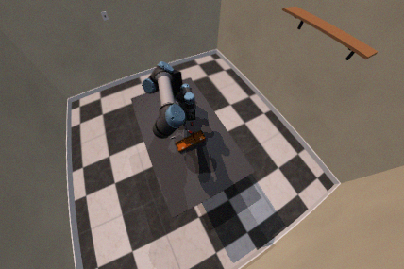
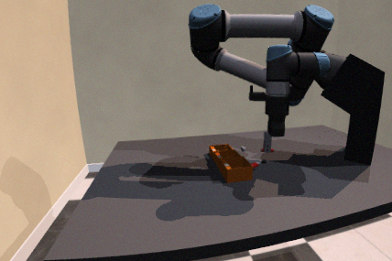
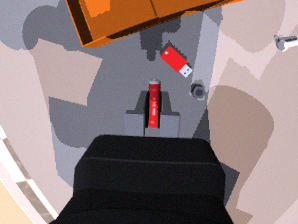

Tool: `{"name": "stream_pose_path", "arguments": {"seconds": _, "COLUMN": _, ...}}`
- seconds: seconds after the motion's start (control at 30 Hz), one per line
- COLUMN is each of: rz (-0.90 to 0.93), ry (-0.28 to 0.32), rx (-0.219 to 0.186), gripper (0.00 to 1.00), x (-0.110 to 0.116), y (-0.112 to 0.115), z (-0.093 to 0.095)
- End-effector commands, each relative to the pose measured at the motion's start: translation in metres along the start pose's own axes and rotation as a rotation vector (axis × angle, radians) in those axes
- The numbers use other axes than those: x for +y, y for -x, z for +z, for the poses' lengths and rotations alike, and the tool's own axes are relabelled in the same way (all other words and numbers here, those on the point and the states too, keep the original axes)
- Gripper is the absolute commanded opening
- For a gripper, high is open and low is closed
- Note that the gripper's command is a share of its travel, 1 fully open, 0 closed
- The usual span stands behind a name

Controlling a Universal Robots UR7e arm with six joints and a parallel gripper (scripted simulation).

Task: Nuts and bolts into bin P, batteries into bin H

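Note:
My gripper (image 3: 154, 102) (image 2: 267, 148) (image 1: 192, 124) is shut on a red battery (image 3: 154, 91) (image 2: 271, 150) with a silver end. It holds the battery above the table, on the robot's side of the orange bin (image 3: 125, 25) (image 2: 239, 175) (image 1: 182, 148). The bin stands on the table; no letter is readable on it. A dark hex nut (image 3: 198, 91) (image 2: 263, 161) lies to the right of the fingers in the wrist view. A silver bolt (image 3: 287, 43) (image 2: 244, 148) (image 1: 173, 138) lies farther right there. The bin's contents are unclear.
A red USB stick (image 3: 175, 60) (image 2: 255, 165) (image 1: 191, 132) lies between the nut and the bin, close to the bin's near wall. Arm shadows cover much of the grey table (image 2: 137, 222) (image 1: 176, 196). The wall shelf (image 1: 330, 31) is far from the arm.

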State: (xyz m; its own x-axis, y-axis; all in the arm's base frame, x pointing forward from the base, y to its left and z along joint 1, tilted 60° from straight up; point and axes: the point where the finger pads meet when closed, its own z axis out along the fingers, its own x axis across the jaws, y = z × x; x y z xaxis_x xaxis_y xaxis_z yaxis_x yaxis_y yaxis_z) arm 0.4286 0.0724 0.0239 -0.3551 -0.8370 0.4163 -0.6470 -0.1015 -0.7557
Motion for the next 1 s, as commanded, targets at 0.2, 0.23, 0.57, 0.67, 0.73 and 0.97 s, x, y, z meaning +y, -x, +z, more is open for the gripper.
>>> {"name": "stream_pose_path", "arguments": {"seconds": 0.2, "rz": 0.002, "ry": 0.002, "rx": 0.0, "gripper": 0.24, "x": -0.049, "y": -0.011, "z": 0.0}}
{"name": "stream_pose_path", "arguments": {"seconds": 0.23, "rz": 0.052, "ry": 0.002, "rx": 0.0, "gripper": 0.24, "x": -0.055, "y": -0.013, "z": 0.0}}
{"name": "stream_pose_path", "arguments": {"seconds": 0.57, "rz": 0.368, "ry": -0.01, "rx": -0.003, "gripper": 0.24, "x": -0.114, "y": -0.026, "z": 0.0}}
{"name": "stream_pose_path", "arguments": {"seconds": 0.67, "rz": 0.45, "ry": -0.016, "rx": -0.005, "gripper": 0.24, "x": -0.127, "y": -0.029, "z": 0.0}}
{"name": "stream_pose_path", "arguments": {"seconds": 0.73, "rz": 0.478, "ry": -0.017, "rx": -0.006, "gripper": 0.24, "x": -0.127, "y": -0.029, "z": 0.0}}
{"name": "stream_pose_path", "arguments": {"seconds": 0.97, "rz": 0.684, "ry": -0.024, "rx": -0.01, "gripper": 0.24, "x": -0.127, "y": -0.029, "z": 0.0}}
